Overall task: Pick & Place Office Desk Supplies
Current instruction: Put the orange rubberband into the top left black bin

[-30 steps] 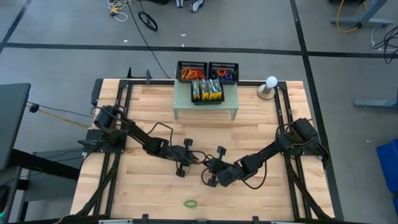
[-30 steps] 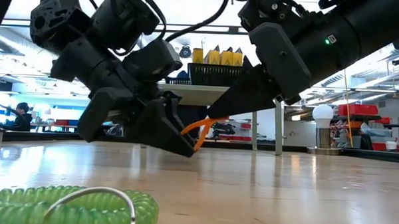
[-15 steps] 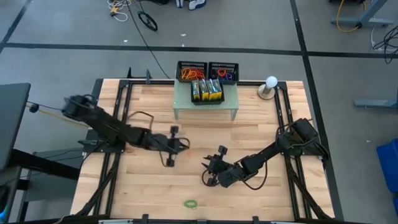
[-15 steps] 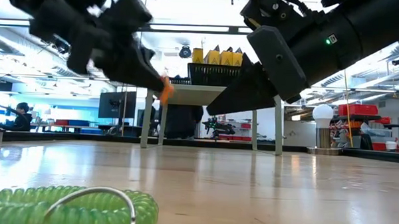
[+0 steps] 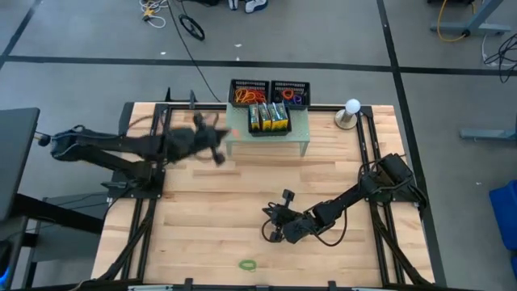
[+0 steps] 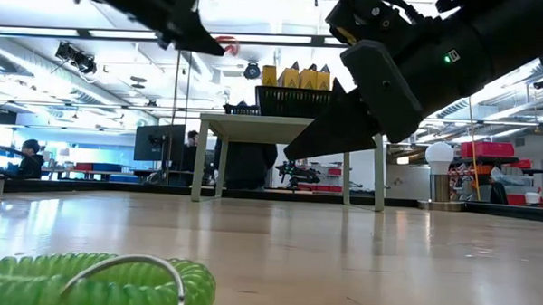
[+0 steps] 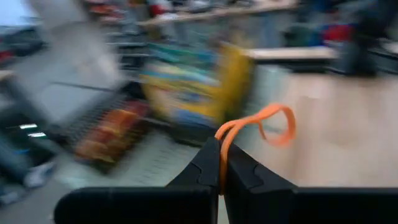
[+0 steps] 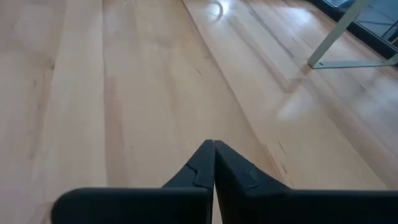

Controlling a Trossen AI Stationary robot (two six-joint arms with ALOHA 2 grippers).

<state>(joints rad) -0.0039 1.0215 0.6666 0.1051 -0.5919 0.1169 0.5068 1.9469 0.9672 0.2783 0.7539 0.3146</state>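
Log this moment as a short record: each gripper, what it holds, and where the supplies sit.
left gripper: shut on an orange rubber band, raised near the riser's left end
right gripper: shut, empty, low over the table's middle
crayon boxes: on the pale green riser
trays: two black mesh trays on the back of the riser, bands inside
loose item: green coil at the table's front edge
lamp: white, at the right of the riser
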